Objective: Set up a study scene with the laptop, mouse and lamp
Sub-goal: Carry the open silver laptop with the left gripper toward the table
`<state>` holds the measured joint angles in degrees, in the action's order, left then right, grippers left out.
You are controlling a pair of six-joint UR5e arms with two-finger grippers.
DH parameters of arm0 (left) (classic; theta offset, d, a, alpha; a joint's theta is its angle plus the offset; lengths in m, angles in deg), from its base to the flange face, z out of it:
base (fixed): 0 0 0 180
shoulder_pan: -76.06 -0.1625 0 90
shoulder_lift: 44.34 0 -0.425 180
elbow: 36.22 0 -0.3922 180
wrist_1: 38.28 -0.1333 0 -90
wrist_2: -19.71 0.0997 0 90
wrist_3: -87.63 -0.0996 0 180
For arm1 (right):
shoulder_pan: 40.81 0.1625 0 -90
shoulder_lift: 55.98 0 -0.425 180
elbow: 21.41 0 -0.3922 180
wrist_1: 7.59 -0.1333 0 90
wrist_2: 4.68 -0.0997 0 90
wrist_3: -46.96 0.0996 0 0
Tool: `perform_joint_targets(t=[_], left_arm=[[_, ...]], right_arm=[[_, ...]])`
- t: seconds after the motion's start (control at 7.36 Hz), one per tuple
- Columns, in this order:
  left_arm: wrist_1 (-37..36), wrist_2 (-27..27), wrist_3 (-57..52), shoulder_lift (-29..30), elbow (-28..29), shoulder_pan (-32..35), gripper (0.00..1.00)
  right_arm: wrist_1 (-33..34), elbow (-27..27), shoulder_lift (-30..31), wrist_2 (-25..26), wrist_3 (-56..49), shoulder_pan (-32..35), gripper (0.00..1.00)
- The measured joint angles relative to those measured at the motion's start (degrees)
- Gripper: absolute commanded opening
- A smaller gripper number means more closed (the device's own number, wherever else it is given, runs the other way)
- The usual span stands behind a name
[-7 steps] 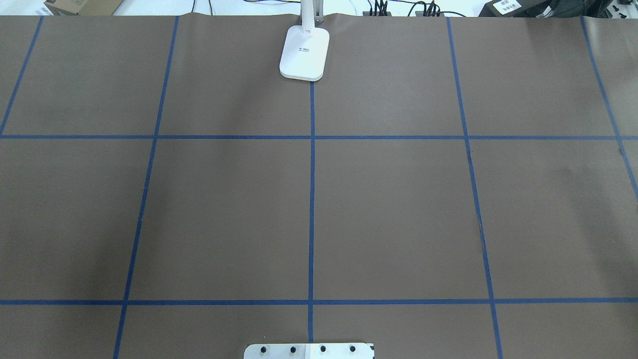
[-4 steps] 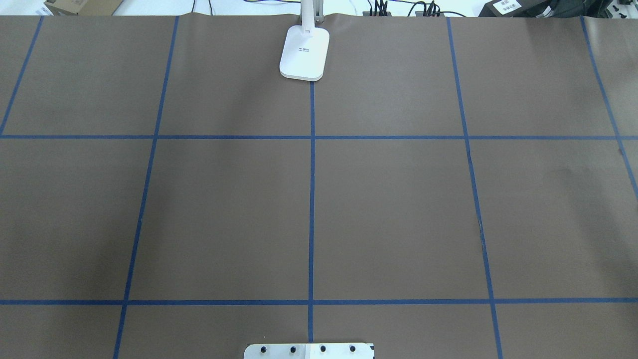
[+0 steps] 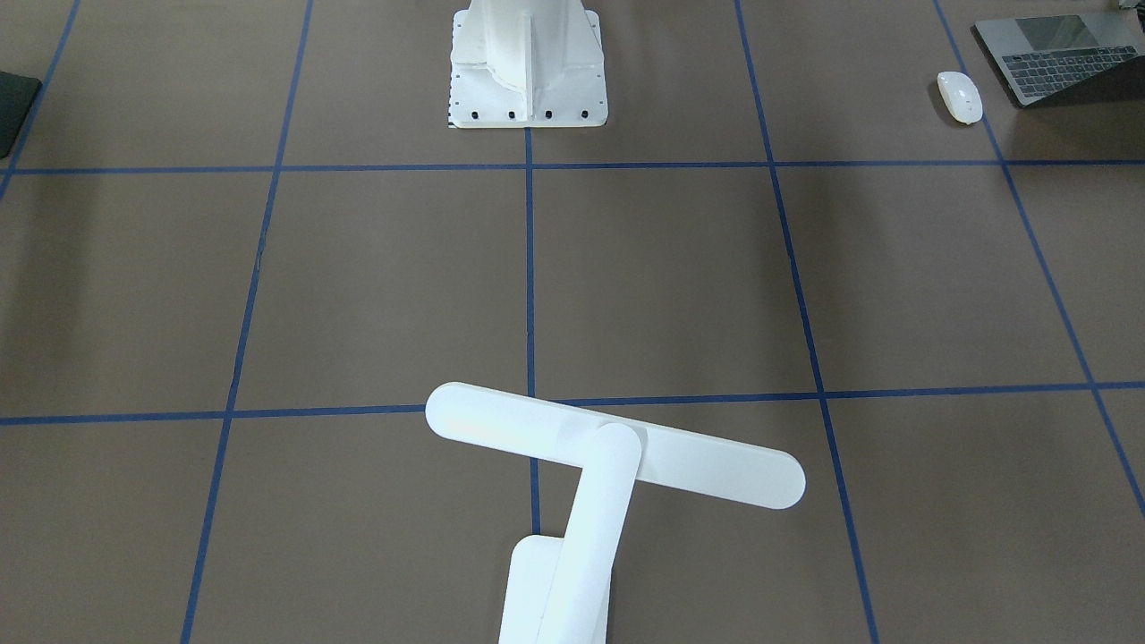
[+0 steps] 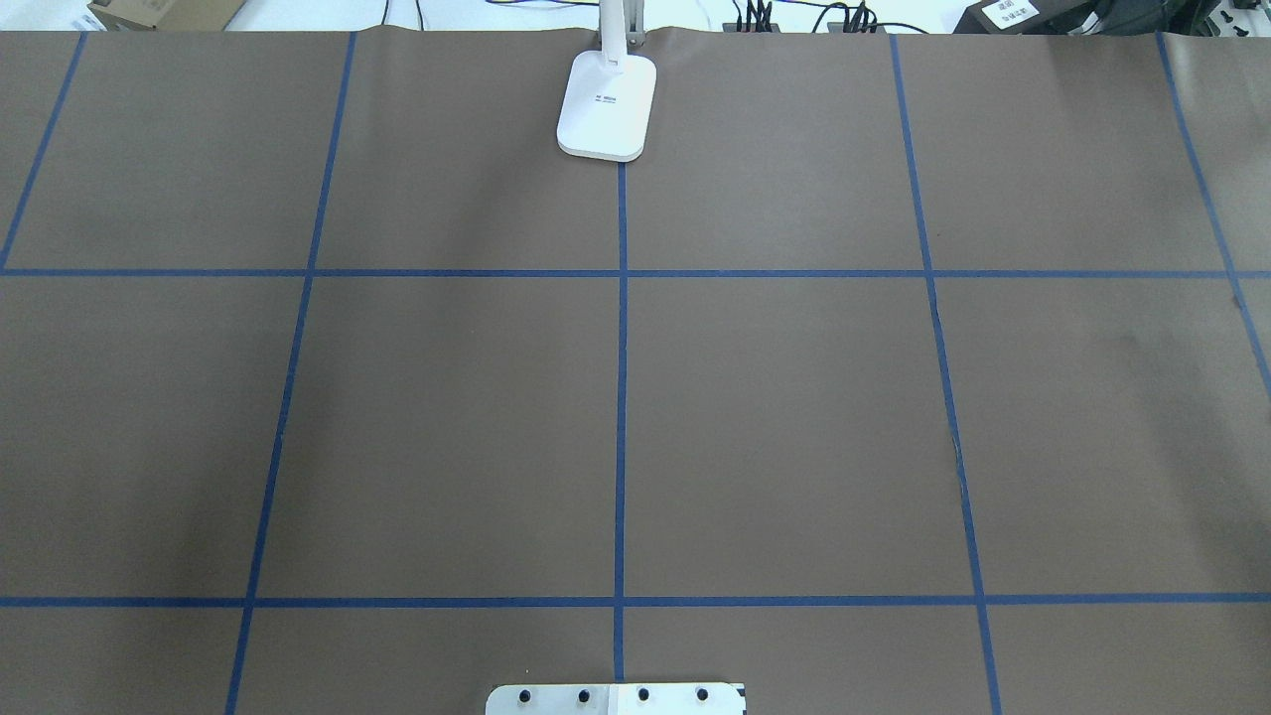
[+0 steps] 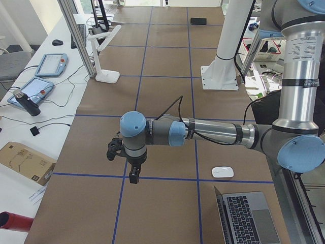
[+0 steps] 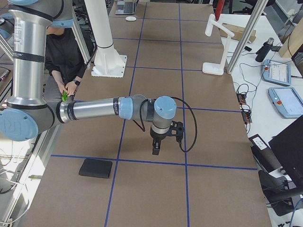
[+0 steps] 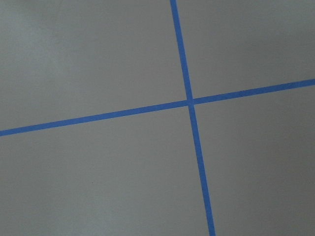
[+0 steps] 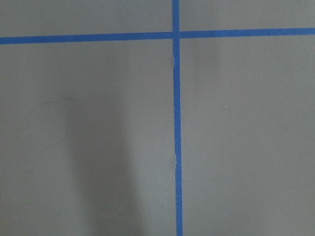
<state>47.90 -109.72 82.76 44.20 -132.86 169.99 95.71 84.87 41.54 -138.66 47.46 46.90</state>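
Well, landmark: the pedestal (image 3: 528,89), bolted down at my own edge of the table (image 4: 794,397); every place below is told from it.
Left gripper (image 5: 133,175): hangs fingers-down above a crossing of blue tape (image 7: 189,102), forward of the pedestal and well off to its left. Only a side view shows it, so I cannot tell whether my jaws are parted or closed.
Right gripper (image 6: 155,149): hangs fingers-down forward of the pedestal and well off to its right, just short of a tape line. Again only a side view shows it, so I cannot tell how the jaws stand.
Mouse (image 3: 959,97): lies flat on the table, well to the pedestal's left and about level with its foot. From my left gripper it lies back toward my edge, apart from the fingers.
Laptop (image 3: 1047,58): lid open, keys up, further left of the pedestal than the mouse, which sits just beside it. It is the farther of the two from my left gripper.
Lamp (image 4: 608,104): stands straight across the table from the pedestal, with its base on the centre tape line at the far edge and its bar head reaching back over the table. It is well apart from both grippers.
Pad (image 6: 95,168): black, flat, off to the pedestal's right, near my right gripper but back toward my edge.
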Motion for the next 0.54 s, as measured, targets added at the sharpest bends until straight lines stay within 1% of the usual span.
perform_joint_targets(t=[0.41, 0.54], left_arm=[[-5.1, 0.1, 7.6, -4.7, -0.5, 9.9, 1.0], [-6.0, 0.2, 13.0, -7.3, -1.4, 12.7, 1.0]], right_arm=[[0.0, -0.7, -0.1, -0.3, 0.4, 0.0, 0.99], [0.0, -0.8, 0.0, -0.4, 0.5, 0.0, 0.99]])
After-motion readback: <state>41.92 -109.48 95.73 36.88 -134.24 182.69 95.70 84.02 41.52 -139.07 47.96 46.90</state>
